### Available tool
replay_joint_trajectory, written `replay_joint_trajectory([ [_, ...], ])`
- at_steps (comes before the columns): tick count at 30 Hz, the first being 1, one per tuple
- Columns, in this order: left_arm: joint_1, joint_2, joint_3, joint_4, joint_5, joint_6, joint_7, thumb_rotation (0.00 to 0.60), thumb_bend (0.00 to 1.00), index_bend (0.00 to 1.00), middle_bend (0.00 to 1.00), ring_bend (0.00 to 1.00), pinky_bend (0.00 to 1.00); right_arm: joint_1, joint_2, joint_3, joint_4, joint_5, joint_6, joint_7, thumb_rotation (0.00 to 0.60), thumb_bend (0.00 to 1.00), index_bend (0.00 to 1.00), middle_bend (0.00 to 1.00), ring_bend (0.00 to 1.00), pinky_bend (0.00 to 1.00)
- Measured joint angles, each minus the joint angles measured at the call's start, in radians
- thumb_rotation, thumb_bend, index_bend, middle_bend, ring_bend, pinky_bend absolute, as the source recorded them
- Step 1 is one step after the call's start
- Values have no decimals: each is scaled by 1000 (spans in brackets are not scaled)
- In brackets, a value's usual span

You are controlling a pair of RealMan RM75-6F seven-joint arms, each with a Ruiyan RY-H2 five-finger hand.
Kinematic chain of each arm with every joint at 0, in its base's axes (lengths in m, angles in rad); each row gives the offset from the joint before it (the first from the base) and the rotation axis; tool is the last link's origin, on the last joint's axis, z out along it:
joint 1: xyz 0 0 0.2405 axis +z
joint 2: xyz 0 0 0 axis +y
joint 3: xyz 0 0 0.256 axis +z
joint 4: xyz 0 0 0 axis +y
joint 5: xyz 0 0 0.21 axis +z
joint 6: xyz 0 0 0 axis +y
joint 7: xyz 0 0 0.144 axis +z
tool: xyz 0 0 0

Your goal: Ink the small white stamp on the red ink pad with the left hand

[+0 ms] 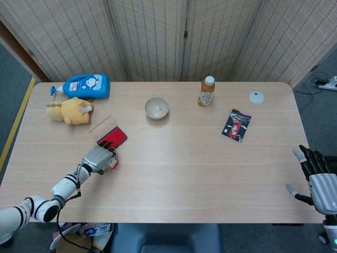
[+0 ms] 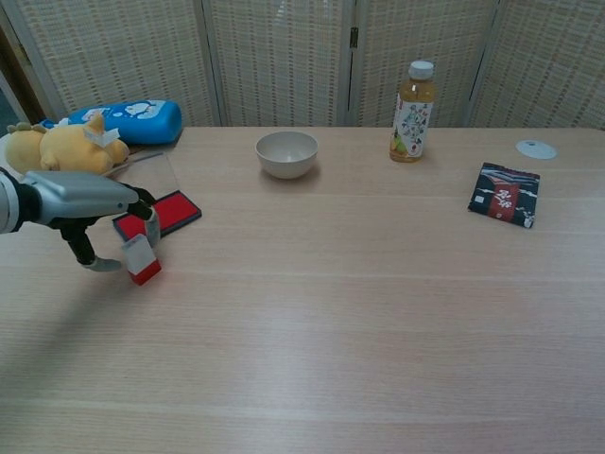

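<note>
1. We see the left hand low over the table's left side, fingers curled down around the small white stamp; no grasp yet, the thumb is still short of it.
2. The stamp stands tilted on the table, red base down, just in front of the red ink pad, not on it.
3. Ink pad lies open, its clear lid raised behind it.
4. Behind the pad: yellow plush toy and blue bottle, near the back-left edge.
5. Further right, well apart: white bowl, tea bottle, dark snack packet, small white disc.
6. Right hand sits off the table's right edge, fingers apart, holding nothing.
</note>
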Motion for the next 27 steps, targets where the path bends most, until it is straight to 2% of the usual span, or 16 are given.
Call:
replay_joint_trajectory([
  [15, 3, -4, 5, 12, 11, 11, -14, 600, 328, 410, 323, 96, 79, -1, -2, 0, -2, 0, 1, -7, 600, 212, 0, 0, 0, 0],
  [27, 4, 12, 2, -9, 11, 21, -14, 600, 328, 490, 400, 223, 268, 0, -2, 1, -2, 4, -4, -9, 600, 211, 0, 0, 0, 0],
])
